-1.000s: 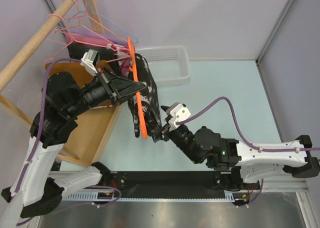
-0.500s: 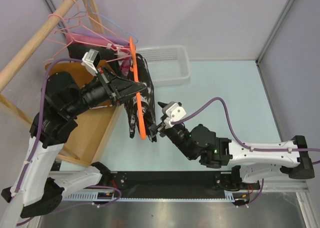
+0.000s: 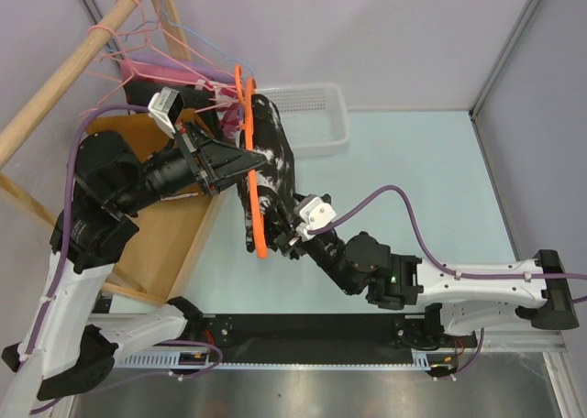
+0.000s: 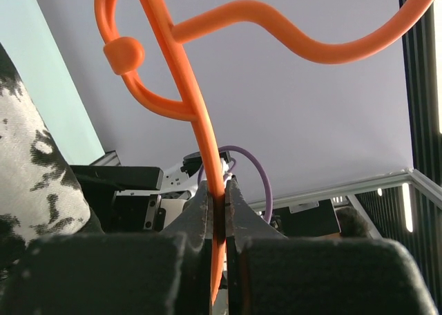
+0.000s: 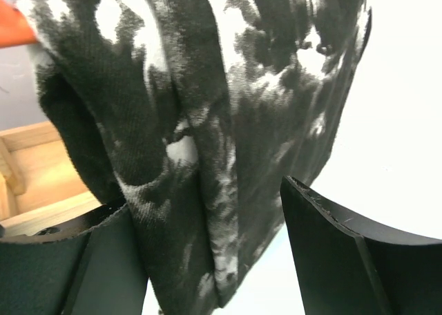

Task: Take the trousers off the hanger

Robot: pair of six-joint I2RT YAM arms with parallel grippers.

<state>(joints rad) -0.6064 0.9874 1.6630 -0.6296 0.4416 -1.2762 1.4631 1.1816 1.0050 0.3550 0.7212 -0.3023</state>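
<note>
The black trousers with white blotchy print [image 3: 268, 166] hang over the bar of an orange hanger [image 3: 249, 175]. My left gripper [image 3: 246, 164] is shut on the hanger; in the left wrist view the orange rod [image 4: 200, 121] is pinched between the jaws at my left gripper [image 4: 218, 194], with the trousers [image 4: 34, 163] at the left. My right gripper [image 3: 282, 239] is open at the trousers' lower end. In the right wrist view the cloth [image 5: 207, 135] hangs between the spread fingers [image 5: 331, 246] of my right gripper [image 5: 207, 211]. The rust-brown trousers are not in view.
A wooden clothes rail [image 3: 73, 65] at the far left carries pink and blue wire hangers [image 3: 151, 47] and dark cloth. A white mesh basket [image 3: 316, 115] stands behind the trousers. A wooden board [image 3: 170, 235] lies under the left arm.
My right gripper has moved left and closer under the trousers' lower end, so the cloth now lies between its open fingers. The hanger and trousers swung slightly. The left gripper still grips the hanger.
</note>
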